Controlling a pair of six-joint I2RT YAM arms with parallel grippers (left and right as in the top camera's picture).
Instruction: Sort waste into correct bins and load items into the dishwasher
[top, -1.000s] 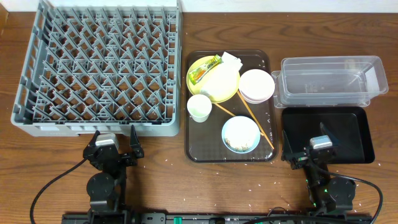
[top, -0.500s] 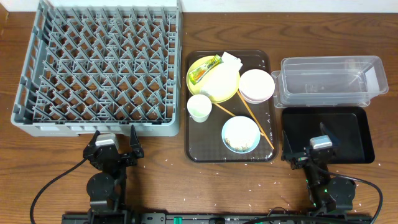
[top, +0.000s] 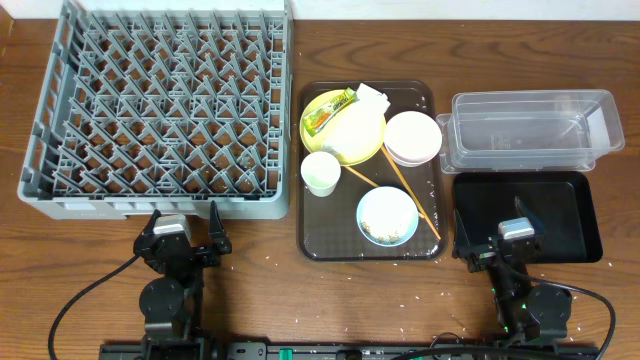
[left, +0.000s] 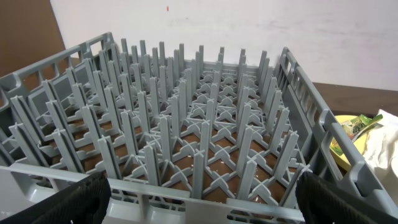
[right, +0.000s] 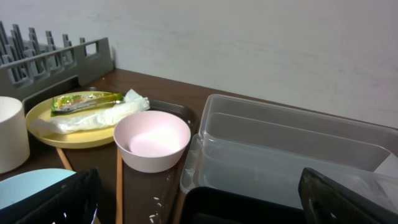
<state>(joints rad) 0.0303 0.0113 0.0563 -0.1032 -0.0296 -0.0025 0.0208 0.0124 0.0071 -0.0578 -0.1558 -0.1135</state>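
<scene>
Well apart, left pincer (top: 183, 213) and right pincer (top: 489, 226) gape wide at rack (top: 160, 207) and black tub (top: 565, 215) edges

dish rack (top: 160, 206): matt grey plastic | clear tub (top: 520, 99): smooth plastic | black tub (top: 572, 215): glossy | table (top: 350, 300): wood

Table (top: 270, 300): you are looking down on dark brown wood.
Left side: the grey dish rack (top: 165, 207) is sitting there, reaching the far edge.
Middle: the dark-brown serving tray (top: 330, 228) is lying just beside the rack.
Right side: the clear tub (top: 525, 130) is standing directly behind the black tub (top: 560, 215).
Near edge: loose rice grains (top: 268, 262) are lying scattered on bare wood.
</scene>
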